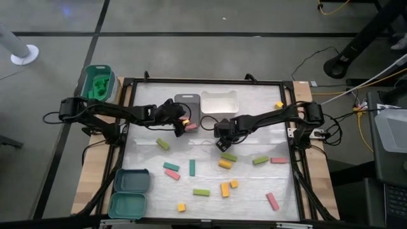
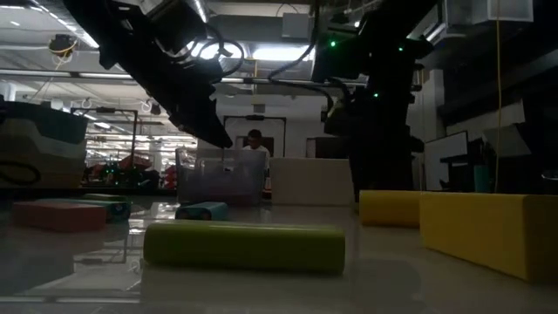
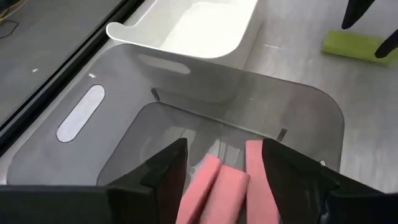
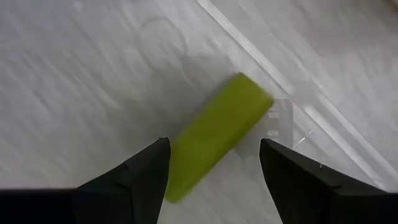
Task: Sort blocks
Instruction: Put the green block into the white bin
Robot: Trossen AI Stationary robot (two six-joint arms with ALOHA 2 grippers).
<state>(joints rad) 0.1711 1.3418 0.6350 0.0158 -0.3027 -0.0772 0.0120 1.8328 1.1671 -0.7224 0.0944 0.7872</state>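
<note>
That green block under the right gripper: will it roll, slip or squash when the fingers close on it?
The green block is a short flat-sided bar lying flat, so it probably won't roll. It looks solid, likely stiff and light. The table looks smooth and shiny, so a nudge could slide or spin it. It lies skewed between the open right gripper fingers, so it may twist as they close.

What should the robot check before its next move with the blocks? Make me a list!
1. Left gripper open over the grey tray: ok, its fingers stand apart.
2. Pink bar blocks inside the grey tray: ok, they lie between the fingers, seemingly let go.
3. Right gripper open: ok.
4. Light green bar block lined up between the right fingers: ok, it lies on the table just ahead.
5. Room around that green block: tight, a yellow block shows close beside it in the high view.
6. White tray free of blocks: cannot tell for sure; it looks bare.
</note>
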